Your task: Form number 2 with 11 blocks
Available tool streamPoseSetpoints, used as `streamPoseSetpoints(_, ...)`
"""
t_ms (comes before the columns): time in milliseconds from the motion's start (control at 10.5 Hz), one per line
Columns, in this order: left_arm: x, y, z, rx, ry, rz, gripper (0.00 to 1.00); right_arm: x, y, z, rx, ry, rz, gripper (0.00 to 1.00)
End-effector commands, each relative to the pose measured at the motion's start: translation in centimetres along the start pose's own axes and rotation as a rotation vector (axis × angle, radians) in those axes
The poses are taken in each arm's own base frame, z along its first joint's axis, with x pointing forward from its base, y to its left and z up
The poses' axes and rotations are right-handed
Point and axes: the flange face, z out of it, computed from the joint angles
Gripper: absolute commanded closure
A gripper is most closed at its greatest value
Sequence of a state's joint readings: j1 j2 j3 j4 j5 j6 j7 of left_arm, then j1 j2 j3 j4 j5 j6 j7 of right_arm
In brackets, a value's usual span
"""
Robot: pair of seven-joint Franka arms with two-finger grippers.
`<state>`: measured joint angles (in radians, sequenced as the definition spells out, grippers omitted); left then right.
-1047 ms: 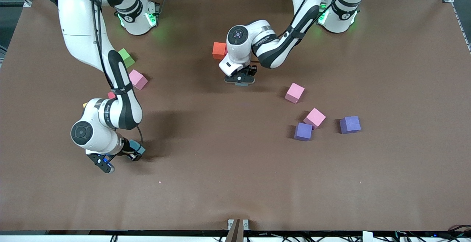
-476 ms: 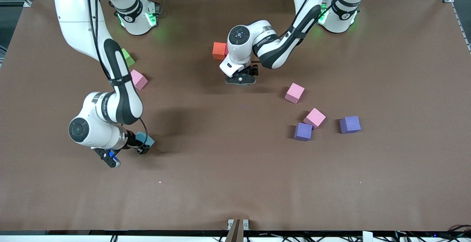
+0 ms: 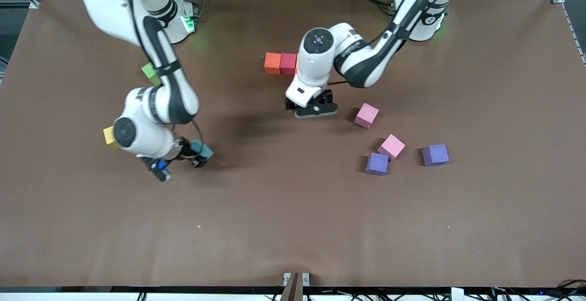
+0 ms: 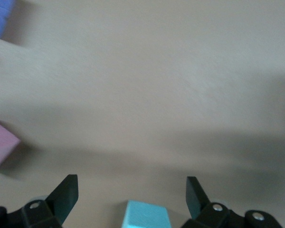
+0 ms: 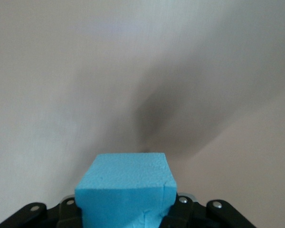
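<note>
— Where are your grippers?

— My right gripper (image 3: 198,153) hangs over bare table (image 3: 293,227) toward the right arm's end, clenched on a blue cube (image 3: 203,149). My left gripper (image 3: 316,108) is over mid-table, fingers (image 4: 66,190) spread wide and released; my left wrist view shows a second blue cube (image 4: 145,216) between them, untouched.

— And the other cubes?

— An orange cube (image 3: 273,62) and a red cube (image 3: 288,63) sit touching, side by side. Two pink cubes (image 3: 366,115) (image 3: 391,146) and two purple cubes (image 3: 377,163) (image 3: 435,155) lie nearer the front camera, toward the left arm's end. A yellow cube (image 3: 110,136) and a green cube (image 3: 150,73) peek out beside my right arm.
</note>
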<state>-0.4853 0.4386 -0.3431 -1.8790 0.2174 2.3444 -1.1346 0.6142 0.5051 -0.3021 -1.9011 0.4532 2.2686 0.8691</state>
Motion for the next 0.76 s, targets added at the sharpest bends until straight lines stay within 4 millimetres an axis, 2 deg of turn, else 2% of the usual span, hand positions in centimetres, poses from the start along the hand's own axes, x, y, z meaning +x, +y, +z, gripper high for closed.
streamPoseSetpoints(0, 3.4, -3.2, -1.7, 0.066, 0.027, 0.010, 0.00, -7.2, -1.5, 1.4, -0.003, 0.005, 0.145, 0.62)
streamPoseSetpoints(285, 6.0, -7.3, -3.3, 0.130, -0.001, 0.288, 0.00, -15.4, -1.5, 5.6, -0.025, 0.040, 0.313, 0.60)
streamPoseSetpoints(476, 5.2, -9.1, -2.8, 0.158, -0.021, 0.349, 0.00, -19.2, -0.8, 8.0, -0.027, 0.065, 0.423, 0.60)
streamPoseSetpoints(666, 5.0, -11.6, -1.3, 0.155, -0.032, 0.493, 0.00, -22.2, -0.1, 9.4, -0.037, 0.078, 0.529, 0.60)
